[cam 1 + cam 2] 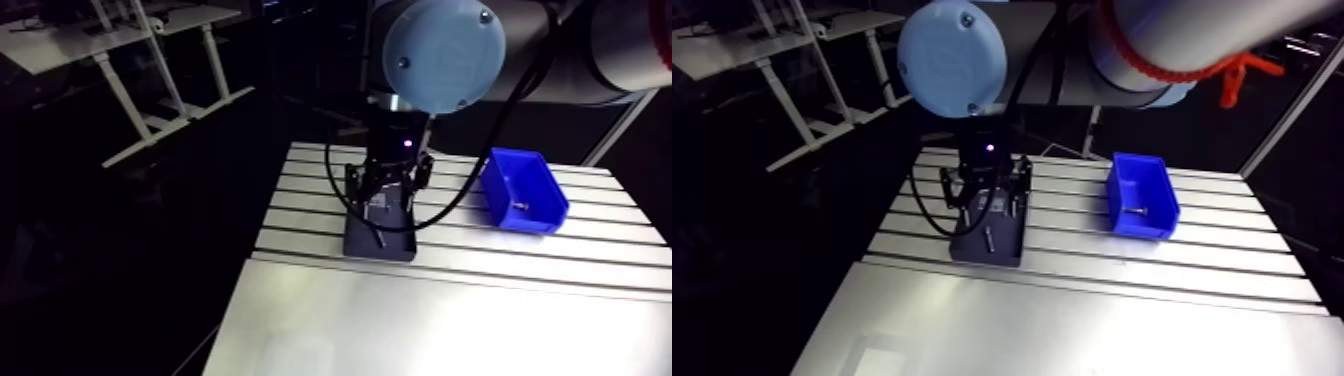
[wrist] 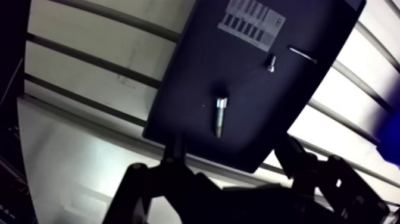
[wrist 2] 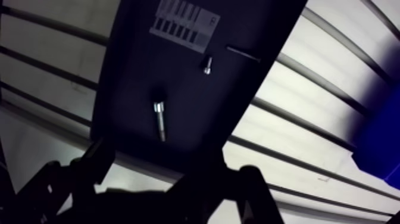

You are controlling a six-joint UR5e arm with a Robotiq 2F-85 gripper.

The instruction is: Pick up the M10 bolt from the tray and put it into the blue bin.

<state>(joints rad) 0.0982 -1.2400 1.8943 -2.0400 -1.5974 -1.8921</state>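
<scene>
On the tray (image 2: pixel 184 89): M10 bolt (image 2: pixel 221 116) lies flat, just ahead of your gripper (image 2: pixel 232 164).
Handling: probably steel, stiff, smooth, apt to roll; take it across the shank.
Jaws: spread wide, holding nothing.
Drop-off: blue bin (image 1: pixel 524 190), well apart from the tray.

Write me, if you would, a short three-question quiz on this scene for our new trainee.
1. How many loose metal parts lie on the dark tray?
2. True or false: the gripper is open and holds nothing.
3. Where is the M10 bolt? A: in the blue bin. B: on the tray, ahead of the gripper. C: on the bare table.

Key
1. Three: the bolt, a small screw and a thin pin.
2. True.
3. B.
</scene>
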